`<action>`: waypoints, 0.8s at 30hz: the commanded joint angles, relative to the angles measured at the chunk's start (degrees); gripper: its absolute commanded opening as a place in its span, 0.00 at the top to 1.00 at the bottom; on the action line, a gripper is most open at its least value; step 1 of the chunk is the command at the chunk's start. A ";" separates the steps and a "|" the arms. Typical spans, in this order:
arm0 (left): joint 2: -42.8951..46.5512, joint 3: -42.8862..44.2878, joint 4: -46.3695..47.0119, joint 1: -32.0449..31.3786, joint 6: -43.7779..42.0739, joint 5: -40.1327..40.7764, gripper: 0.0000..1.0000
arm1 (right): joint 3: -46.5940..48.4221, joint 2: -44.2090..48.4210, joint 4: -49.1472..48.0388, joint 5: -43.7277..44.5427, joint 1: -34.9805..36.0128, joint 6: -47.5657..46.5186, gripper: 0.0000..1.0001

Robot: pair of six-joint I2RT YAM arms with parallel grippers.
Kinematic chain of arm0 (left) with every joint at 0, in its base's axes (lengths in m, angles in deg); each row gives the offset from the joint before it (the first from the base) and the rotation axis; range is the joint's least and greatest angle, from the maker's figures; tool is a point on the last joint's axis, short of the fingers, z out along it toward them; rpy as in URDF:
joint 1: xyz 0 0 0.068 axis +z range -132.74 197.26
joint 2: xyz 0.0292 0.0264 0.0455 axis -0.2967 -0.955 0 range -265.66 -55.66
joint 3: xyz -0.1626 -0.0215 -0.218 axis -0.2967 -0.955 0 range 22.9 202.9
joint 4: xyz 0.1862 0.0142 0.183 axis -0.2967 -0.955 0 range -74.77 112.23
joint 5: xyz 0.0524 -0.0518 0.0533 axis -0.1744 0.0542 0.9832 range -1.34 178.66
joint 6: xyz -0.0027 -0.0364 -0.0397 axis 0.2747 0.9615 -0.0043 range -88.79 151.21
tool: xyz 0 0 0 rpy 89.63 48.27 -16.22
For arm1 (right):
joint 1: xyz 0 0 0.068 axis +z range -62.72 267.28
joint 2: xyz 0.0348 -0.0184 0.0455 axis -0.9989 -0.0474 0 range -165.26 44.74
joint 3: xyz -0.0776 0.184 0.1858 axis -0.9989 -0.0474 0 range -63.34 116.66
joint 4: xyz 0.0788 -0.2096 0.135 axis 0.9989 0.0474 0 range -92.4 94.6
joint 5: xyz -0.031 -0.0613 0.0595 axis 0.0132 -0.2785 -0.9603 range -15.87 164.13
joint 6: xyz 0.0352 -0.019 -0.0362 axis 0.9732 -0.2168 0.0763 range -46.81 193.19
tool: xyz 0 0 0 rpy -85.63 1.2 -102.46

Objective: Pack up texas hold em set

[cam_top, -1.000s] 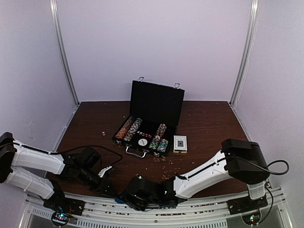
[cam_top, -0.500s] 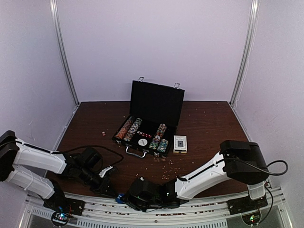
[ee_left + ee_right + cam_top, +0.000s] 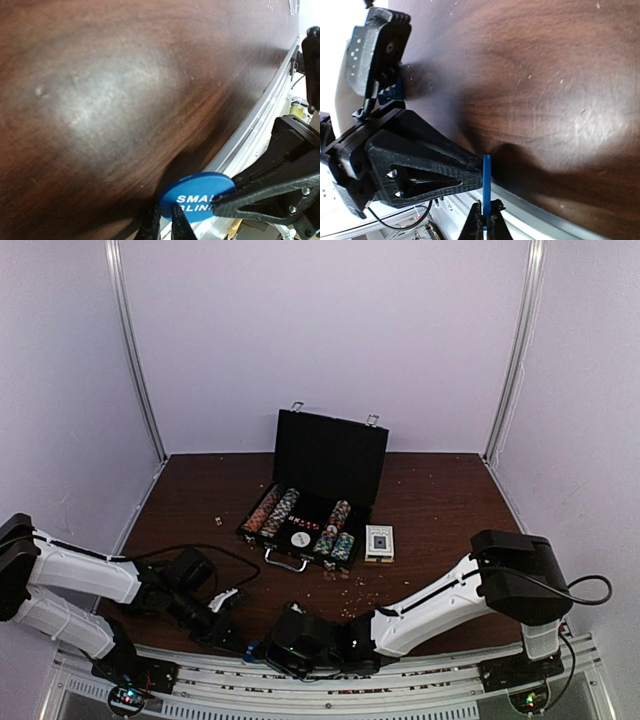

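Both grippers are sitting at the near table [image 3: 440, 490] edge. The left gripper [image 3: 164, 223] is pinching the blue small-blind button [image 3: 197, 194] by its rim, and the right gripper [image 3: 485, 219] is clamping the same button from the other side. Risk: if both are pulling or releasing together, the thin disc is slipping out and dropping over the edge. Farther back, the card deck box [image 3: 379, 542] is lying just beside the open case [image 3: 328, 455], with chip rows [image 3: 278, 512] inside.
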 commanded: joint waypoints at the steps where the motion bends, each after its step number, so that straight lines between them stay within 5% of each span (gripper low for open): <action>1: 0.76 1.26 0.05 -0.82 -0.02 3.90 0.89 | 1.39 0.23 -1.72 2.93 -1.33 -2.05 1.00; 6: 4.60 2.46 -0.37 -0.82 3.04 8.07 0.82 | 1.52 3.23 4.09 3.74 -1.99 -3.76 1.00; 11: 9.81 7.59 -3.99 -0.76 4.14 16.64 0.63 | 2.79 9.72 19.47 8.10 -3.49 -7.54 1.00; 15: 9.54 13.86 -8.09 -0.40 1.34 23.99 0.59 | 3.57 14.09 31.07 9.09 -6.34 -10.25 1.00; 24: 6.62 23.00 -7.72 10.27 -2.23 30.71 0.19 | 11.26 16.48 42.35 3.93 -24.47 -27.15 1.00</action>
